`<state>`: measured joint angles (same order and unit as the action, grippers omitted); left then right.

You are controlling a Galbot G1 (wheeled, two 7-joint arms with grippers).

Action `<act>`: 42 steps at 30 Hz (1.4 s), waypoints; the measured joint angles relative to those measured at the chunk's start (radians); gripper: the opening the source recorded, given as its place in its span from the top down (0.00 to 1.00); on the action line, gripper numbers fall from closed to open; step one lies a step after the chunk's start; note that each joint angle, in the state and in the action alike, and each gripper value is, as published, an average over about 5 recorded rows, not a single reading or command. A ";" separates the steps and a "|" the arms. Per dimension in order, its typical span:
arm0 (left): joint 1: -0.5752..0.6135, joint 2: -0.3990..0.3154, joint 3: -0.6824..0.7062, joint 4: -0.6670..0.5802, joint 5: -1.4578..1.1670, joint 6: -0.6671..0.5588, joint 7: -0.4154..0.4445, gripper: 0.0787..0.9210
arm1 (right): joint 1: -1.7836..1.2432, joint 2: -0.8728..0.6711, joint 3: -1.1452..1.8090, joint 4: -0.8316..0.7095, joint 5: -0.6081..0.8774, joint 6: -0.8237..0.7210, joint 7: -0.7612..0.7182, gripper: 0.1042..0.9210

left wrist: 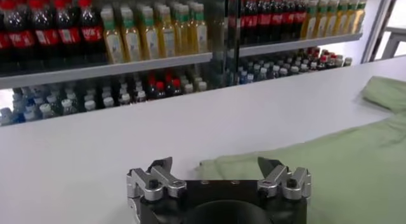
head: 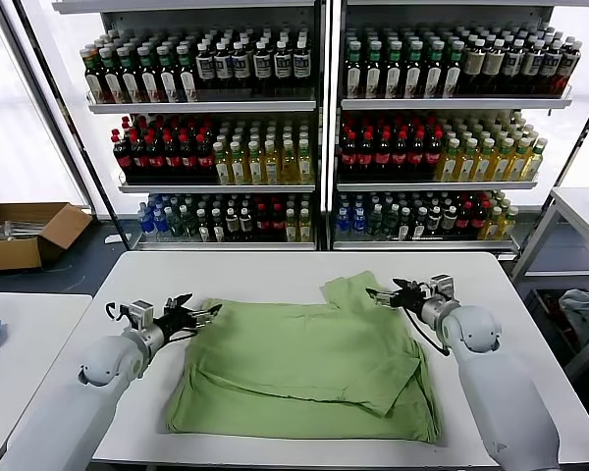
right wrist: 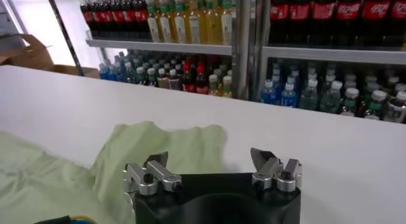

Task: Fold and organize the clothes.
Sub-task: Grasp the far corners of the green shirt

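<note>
- The light green soft cotton short-sleeved shirt (head: 299, 368) lies spread on the white bench (head: 275, 270), its plain side up and its long axis running across the robot from left to right, with the hem edge at the left end and the sleeves toward the right end.
- The left pincer (head: 194, 316) hovers with its jaws wide apart and empty at the shirt's far left corner; the cloth lies just inward of it, toward the robot's right.
- The right pincer (head: 391, 293) is likewise spread open and holds nothing, sitting at the raised far right sleeve (head: 348, 291), with the shirt inward toward the robot's left.
- Each arm is about equally near its own corner, so a paired grasp looks likely.
- The head view shows the whole garment and both arms at once. The left wrist view shows the shirt edge lying flat just ahead between that pincer's fingertips (left wrist: 162, 166), and the right wrist view shows the sleeve's wrinkled flap ahead of that pincer, toward one fingertip.
- Behind the bench stand shelves of bottled drinks (head: 324, 137).
</note>
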<state>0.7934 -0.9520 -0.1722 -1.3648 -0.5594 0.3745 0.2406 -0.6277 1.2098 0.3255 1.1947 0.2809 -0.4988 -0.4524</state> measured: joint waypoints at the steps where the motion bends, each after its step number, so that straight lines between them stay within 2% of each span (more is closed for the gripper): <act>1: -0.004 -0.001 0.005 0.007 -0.001 0.001 -0.002 0.12 | 0.005 0.004 -0.003 -0.012 -0.002 0.003 -0.001 0.12; 3: -0.010 -0.004 0.013 0.018 -0.003 0.003 -0.005 0.12 | 0.015 0.010 -0.010 -0.031 -0.006 0.008 -0.003 0.14; 6: -0.017 -0.009 0.021 0.031 -0.009 0.004 -0.010 0.12 | 0.025 0.015 -0.020 -0.051 -0.010 0.014 -0.005 0.22; 14: -0.038 -0.009 0.047 0.051 -0.032 0.013 -0.014 0.14 | 0.032 0.034 -0.032 -0.081 -0.012 0.024 -0.005 0.50; 27: -0.037 0.009 0.080 0.038 -0.052 0.025 -0.006 0.56 | 0.016 0.049 -0.032 -0.072 0.000 0.025 0.012 0.95; 30: -0.036 0.010 0.081 0.031 -0.058 0.025 -0.004 0.67 | 0.009 0.048 -0.030 -0.060 0.009 0.025 0.021 1.00; 38: -0.015 0.021 0.069 -0.013 -0.086 0.030 0.002 0.94 | -0.019 0.025 -0.012 0.024 0.065 0.016 0.054 1.00; 42: 0.004 0.026 0.051 -0.058 -0.106 0.041 0.002 0.99 | -0.044 0.006 0.011 0.100 0.110 0.004 0.070 1.00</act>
<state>0.7975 -0.9261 -0.1215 -1.4232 -0.6651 0.4153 0.2430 -0.6722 1.2158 0.3361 1.2944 0.3912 -0.4952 -0.3828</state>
